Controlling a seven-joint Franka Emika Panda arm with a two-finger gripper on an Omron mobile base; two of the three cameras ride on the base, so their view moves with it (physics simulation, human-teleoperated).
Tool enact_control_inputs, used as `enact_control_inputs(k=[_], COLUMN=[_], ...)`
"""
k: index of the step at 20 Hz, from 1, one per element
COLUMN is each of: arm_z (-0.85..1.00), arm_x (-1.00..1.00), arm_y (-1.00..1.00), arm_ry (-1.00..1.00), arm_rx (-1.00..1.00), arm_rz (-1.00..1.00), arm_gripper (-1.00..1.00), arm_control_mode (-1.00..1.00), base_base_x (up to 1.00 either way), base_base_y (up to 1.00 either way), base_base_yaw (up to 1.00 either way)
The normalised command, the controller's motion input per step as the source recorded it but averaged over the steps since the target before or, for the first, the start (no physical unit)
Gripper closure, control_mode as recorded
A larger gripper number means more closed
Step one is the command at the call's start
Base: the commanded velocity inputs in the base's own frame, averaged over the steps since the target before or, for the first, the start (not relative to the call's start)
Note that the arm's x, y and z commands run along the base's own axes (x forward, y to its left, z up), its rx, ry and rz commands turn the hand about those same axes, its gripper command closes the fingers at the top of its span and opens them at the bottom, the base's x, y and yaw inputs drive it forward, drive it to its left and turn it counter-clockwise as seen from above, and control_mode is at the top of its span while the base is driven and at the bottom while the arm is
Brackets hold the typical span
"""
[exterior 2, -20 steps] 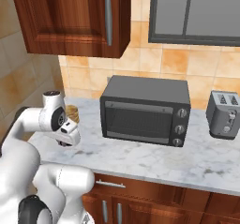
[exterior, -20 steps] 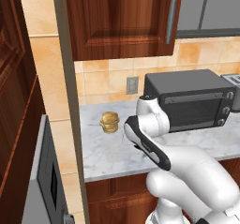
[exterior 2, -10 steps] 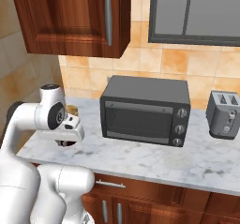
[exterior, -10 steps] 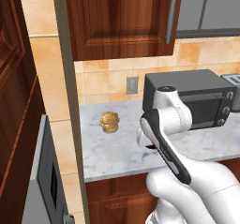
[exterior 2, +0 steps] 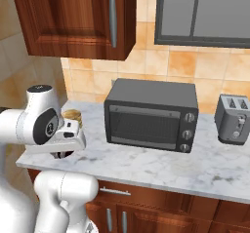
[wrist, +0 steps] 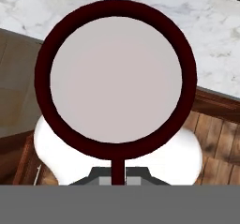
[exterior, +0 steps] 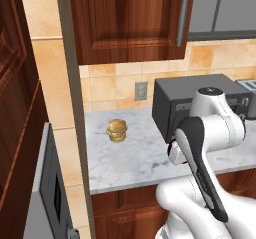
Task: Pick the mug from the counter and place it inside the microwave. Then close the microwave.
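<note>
Maroon and round, the mug (wrist: 116,80) takes most of the hand view, seen straight from above into its pale whitish inside, with a thin dark strip going down from its rim to the bottom of the picture. The gripper (exterior 2: 62,153) is closed on the mug and holds it in the air at the front edge of the counter (exterior 2: 161,166); under the mug one sees marbled stone at the top and reddish-brown wood below. In the right base view only a dark part of the mug (exterior 2: 62,154) shows below the white hand, at the left end of the counter. A golden-brown bun (exterior: 117,130) lies on the counter (exterior: 130,160) near the wall, apart from the arm. A black boxy oven (exterior 2: 151,115) with three knobs stands in the middle of the counter with its door shut, and a grey toaster (exterior 2: 233,119) stands to its right. Brown wall cabinets (exterior 2: 78,17) hang above.
</note>
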Motion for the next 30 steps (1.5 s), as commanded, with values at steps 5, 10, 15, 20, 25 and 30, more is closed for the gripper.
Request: enact_control_inputs(k=[5, 10, 15, 20, 25, 30], arm_z=[0.52, 0.33, 0.11, 0.03, 0.27, 0.18], arm_x=[-0.26, -0.25, -0.06, 0.0, 0.0, 0.0], arm_y=[-0.19, -0.11, -0.18, -0.17, -0.08, -0.02], arm_ry=[-0.01, 0.0, -0.02, -0.05, -0.12, -0.09], arm_rx=[0.0, 0.01, 0.04, 0.01, 0.0, 0.01], arm_rz=[0.01, 0.0, -0.07, -0.14, -0.15, -0.07], arm_gripper=[1.0, 1.0, 1.0, 1.0, 1.0, 1.0], arm_control_mode=[-1.0, -1.0, -1.0, -1.0, -1.0, -1.0], base_base_x=[0.0, 0.0, 0.0, 0.0, 0.0, 0.0], base_base_y=[0.0, 0.0, 0.0, 0.0, 0.0, 0.0], base_base_yaw=[0.0, 0.0, 0.0, 0.0, 0.0, 0.0])
